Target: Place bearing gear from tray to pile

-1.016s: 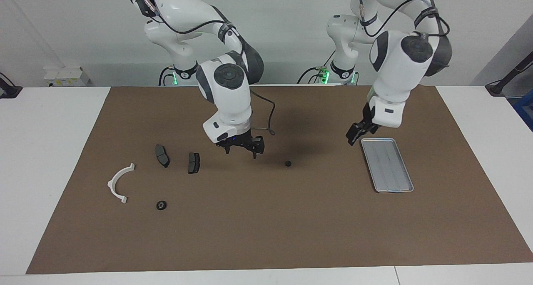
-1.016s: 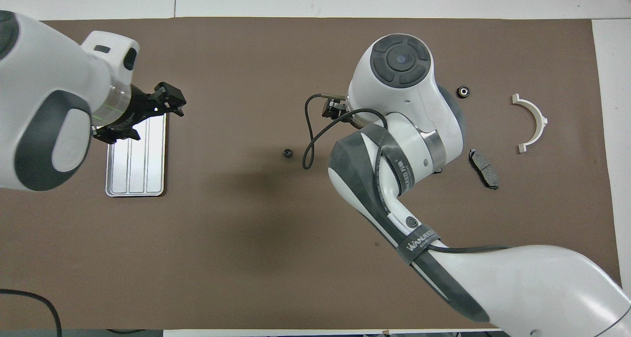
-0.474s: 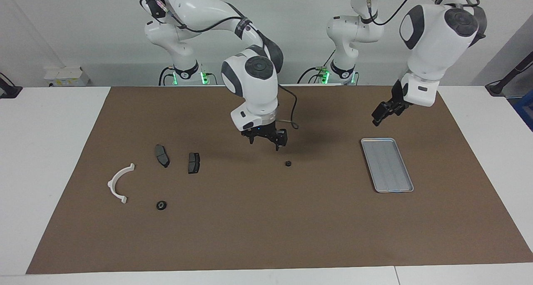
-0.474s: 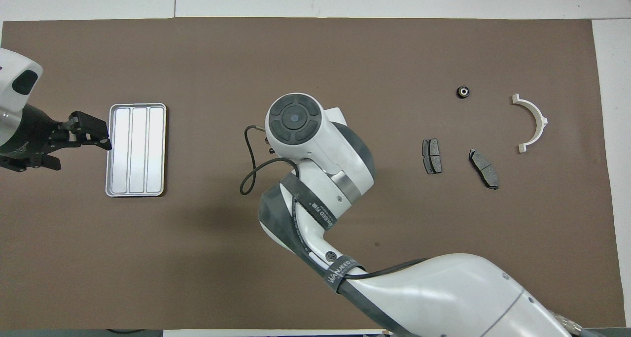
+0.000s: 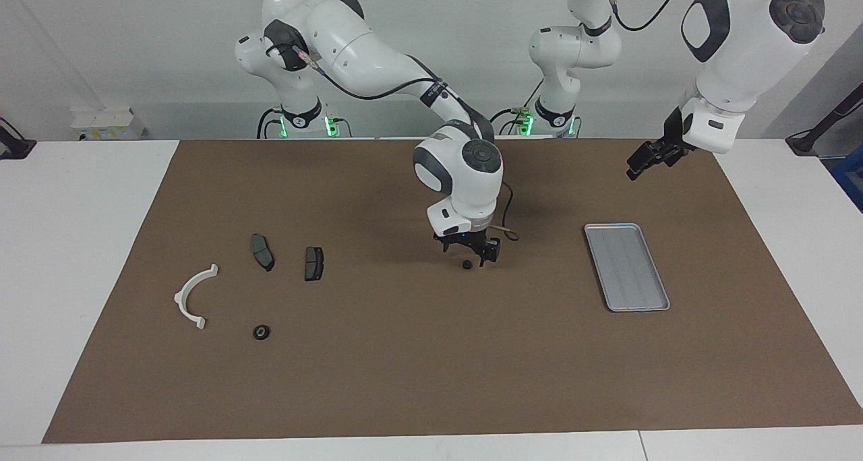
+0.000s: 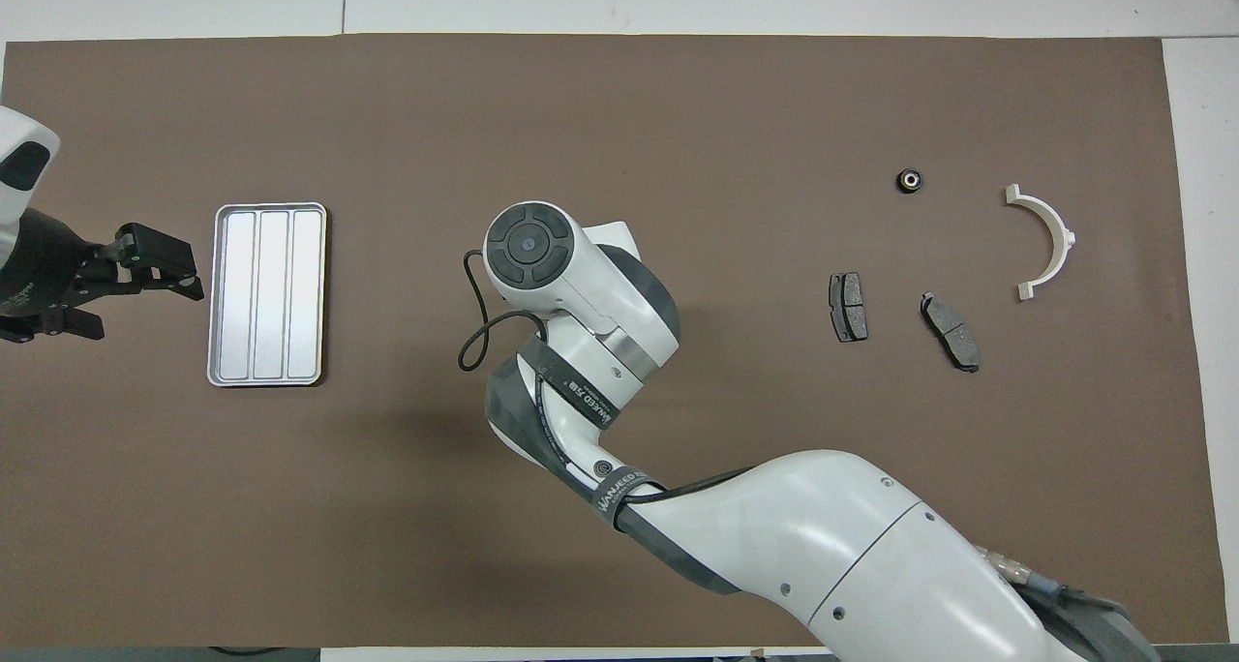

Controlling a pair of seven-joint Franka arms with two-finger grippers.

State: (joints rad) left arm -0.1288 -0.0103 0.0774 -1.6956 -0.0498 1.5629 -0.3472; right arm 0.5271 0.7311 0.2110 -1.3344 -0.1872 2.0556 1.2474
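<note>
**Item: bearing gear, loose on the mat, mid-table**

Bearing gear (image 5: pixel 466 264): small dark round part, lying flat on the brown mat (image 5: pixel 431 380) between the tray (image 5: pixel 627 265) and the pile, not on the tray. By its look hard, stiff and compact, likely dense for its size and smooth at the rim; best pinched across the outer rim from above. Being round, it shows no long axis; its bore seems to face up, though that is too small to confirm.

Right gripper (image 5: pixel 472 253): directly over the gear, fingers spread wide, nothing held.

Second gear (image 5: pixel 261 331): already with the pile, beside the white bracket (image 5: pixel 193 296).

Brake pads (image 5: pixel 263 251), (image 5: pixel 313 263): nearer the robots than that gear.

Left gripper (image 5: pixel 648 159): raised near the tray, spread wide, empty, waiting.
</note>
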